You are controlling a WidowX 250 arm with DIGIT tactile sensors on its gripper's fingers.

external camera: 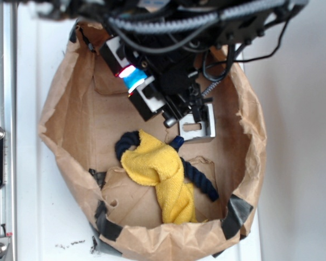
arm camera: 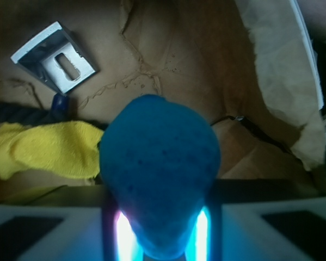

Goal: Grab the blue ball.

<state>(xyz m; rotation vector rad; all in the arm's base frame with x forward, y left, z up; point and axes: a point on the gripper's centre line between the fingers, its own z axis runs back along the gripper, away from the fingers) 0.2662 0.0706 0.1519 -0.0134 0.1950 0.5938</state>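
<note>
The blue ball (arm camera: 159, 163) fills the middle of the wrist view, a teal, slightly fuzzy lump squeezed narrower at its lower end between my two lit pads. My gripper (arm camera: 159, 231) is shut on it. From outside, the ball (external camera: 133, 79) shows as a bright blue patch between the white fingers (external camera: 149, 93) of my gripper (external camera: 133, 81), over the back left of the brown paper bag (external camera: 59, 125).
Inside the bag lie a metal bracket (external camera: 197, 128) (arm camera: 55, 56), a yellow cloth (external camera: 157, 168) (arm camera: 43, 149) and a dark navy rope (external camera: 202, 178) (arm camera: 21, 111) partly under the cloth. The crumpled bag wall (arm camera: 277, 81) rises on all sides.
</note>
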